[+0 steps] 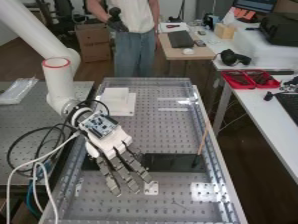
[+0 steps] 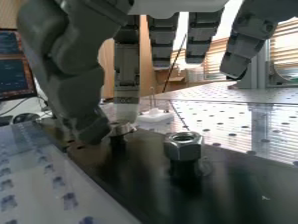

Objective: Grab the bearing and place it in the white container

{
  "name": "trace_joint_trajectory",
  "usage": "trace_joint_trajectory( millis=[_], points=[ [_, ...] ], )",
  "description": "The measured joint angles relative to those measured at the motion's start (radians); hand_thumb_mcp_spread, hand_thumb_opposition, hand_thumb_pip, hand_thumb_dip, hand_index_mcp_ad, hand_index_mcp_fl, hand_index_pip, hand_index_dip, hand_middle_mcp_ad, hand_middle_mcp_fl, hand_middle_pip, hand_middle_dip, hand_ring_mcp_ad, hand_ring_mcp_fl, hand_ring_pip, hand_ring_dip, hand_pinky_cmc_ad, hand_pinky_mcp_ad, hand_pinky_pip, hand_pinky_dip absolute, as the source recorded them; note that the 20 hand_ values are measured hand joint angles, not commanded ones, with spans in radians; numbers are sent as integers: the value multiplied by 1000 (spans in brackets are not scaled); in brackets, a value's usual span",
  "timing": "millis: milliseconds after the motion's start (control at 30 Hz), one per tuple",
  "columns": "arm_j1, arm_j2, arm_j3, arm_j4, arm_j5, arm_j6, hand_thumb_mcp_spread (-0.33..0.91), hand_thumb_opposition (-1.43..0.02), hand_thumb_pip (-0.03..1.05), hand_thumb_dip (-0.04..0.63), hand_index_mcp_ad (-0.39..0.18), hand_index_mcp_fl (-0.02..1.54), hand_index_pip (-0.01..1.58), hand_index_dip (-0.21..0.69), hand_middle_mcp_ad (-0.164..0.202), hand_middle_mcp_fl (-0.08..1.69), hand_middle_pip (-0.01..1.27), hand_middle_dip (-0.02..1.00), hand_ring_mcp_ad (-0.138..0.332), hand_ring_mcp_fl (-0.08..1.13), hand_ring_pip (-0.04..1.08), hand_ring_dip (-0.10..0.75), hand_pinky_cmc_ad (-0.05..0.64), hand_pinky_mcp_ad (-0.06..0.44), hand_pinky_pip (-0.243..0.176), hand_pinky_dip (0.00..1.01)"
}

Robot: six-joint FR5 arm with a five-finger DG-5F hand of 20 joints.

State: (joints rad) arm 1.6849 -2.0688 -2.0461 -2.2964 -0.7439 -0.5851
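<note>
In the high view, the dark grey, white-backed robot hand [image 1: 117, 165] hung over a glossy black panel [image 1: 174, 162], its fingers largely straight and spread. In the wrist view, its thumb bent down towards the tip of one extended finger. A small, shiny silver metal piece [image 2: 120, 129] sat between them, low at the panel, its shape partly hidden by the thumb; whether it was the bearing, and whether either tip touched it, could not be told. Just beside it, an upright silver six-sided metal nut [image 2: 183, 145], with a round threaded hole and bevelled top edge, stood on the panel above its own dark reflection.
</note>
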Motion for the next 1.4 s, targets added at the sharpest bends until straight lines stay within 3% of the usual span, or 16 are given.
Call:
trace_joint_trajectory(
  millis=[1333, 1400],
  points=[
    [11, 5, 1, -1, 2, -9, 400, -831, 646, 298, -63, 124, 1400, 269, 68, 19, 136, 199, 147, 2, 93, 87, 391, 293, -47, 211],
    [13, 6, 1, -4, 5, -6, 400, -831, 705, 298, -63, 101, 1396, 265, 68, 19, 136, 199, 147, 2, 93, 87, 391, 293, -49, 215]
  ],
)
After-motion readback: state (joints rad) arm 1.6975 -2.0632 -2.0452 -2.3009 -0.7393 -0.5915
